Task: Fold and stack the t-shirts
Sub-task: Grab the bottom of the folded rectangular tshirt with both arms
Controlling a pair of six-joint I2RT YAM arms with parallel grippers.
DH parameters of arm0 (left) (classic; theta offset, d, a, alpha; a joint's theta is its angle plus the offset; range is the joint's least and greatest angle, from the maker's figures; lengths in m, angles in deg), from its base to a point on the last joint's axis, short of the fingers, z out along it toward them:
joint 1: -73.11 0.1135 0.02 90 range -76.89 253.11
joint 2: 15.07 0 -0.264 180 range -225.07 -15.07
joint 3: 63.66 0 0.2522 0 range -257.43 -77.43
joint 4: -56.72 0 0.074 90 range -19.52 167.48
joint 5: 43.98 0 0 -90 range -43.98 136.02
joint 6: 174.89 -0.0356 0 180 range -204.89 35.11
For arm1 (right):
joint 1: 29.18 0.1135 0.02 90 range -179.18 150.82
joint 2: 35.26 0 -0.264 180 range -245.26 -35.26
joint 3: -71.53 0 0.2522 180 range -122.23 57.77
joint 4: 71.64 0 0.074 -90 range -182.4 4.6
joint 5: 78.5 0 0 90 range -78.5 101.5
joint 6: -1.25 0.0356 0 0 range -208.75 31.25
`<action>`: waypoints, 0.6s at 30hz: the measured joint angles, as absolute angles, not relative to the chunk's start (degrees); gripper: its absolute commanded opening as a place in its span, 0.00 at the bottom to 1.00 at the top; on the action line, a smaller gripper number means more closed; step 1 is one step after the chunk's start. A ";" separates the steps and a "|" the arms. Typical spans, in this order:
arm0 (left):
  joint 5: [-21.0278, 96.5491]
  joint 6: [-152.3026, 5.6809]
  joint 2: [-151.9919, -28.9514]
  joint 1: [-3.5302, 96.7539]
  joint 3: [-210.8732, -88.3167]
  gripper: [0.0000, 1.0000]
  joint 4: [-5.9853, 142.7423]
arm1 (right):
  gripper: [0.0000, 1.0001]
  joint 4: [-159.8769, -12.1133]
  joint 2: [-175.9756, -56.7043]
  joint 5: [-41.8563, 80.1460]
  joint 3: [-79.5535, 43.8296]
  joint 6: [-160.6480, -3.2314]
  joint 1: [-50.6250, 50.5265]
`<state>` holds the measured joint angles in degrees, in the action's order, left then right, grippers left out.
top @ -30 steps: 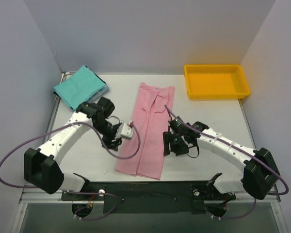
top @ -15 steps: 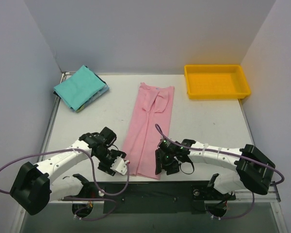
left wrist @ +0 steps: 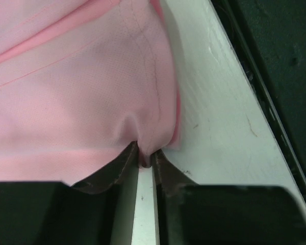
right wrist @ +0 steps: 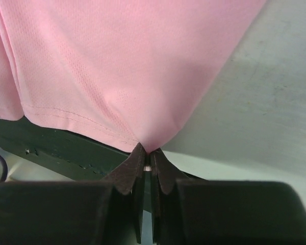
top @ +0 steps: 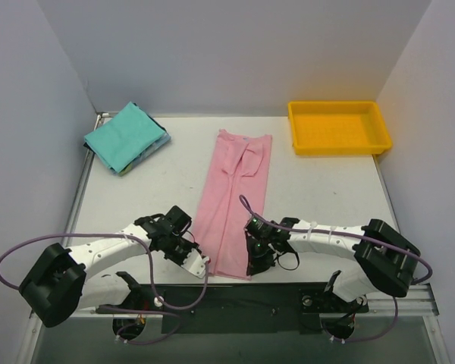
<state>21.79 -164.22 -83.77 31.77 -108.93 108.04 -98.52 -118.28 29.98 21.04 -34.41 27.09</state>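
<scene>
A light pink t-shirt [top: 233, 199] lies folded into a long strip down the middle of the table. Both arms reach to its near hem. My left gripper [top: 199, 264] is shut on the hem's left corner; its wrist view shows pink cloth [left wrist: 86, 87] pinched and puckered between the tips of that gripper [left wrist: 145, 159]. My right gripper [top: 252, 267] is shut on the right corner, and the pink fabric [right wrist: 122, 66] narrows to a point between the tips of this gripper [right wrist: 148, 153]. A teal-green t-shirt [top: 123, 135] lies folded at the far left on a blue one [top: 156, 145], of which only an edge shows.
A yellow plastic tray [top: 338, 127] stands at the far right. The table's near edge and the black base rail [top: 235, 297] run just on the near side of both grippers. Walls close in the left, back and right sides.
Both grippers have come down from beside the shirt's middle to its near hem and closed on its two corners.
</scene>
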 measured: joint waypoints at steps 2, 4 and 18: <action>22.01 -162.84 -83.84 30.46 -109.00 0.00 107.87 | 0.00 -98.61 -116.82 29.94 21.85 -34.41 26.61; 21.68 -160.44 -83.97 29.06 -110.05 0.00 109.57 | 0.00 -99.31 -115.11 30.01 22.16 -34.41 26.35; 13.90 -132.09 -86.81 31.42 -130.40 0.00 120.37 | 0.00 -112.47 -101.39 36.85 14.44 -41.88 11.71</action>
<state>13.90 -132.09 -86.81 31.42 -130.40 120.37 -112.47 -101.39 36.85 14.44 -41.88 11.71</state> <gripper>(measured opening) 0.032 0.009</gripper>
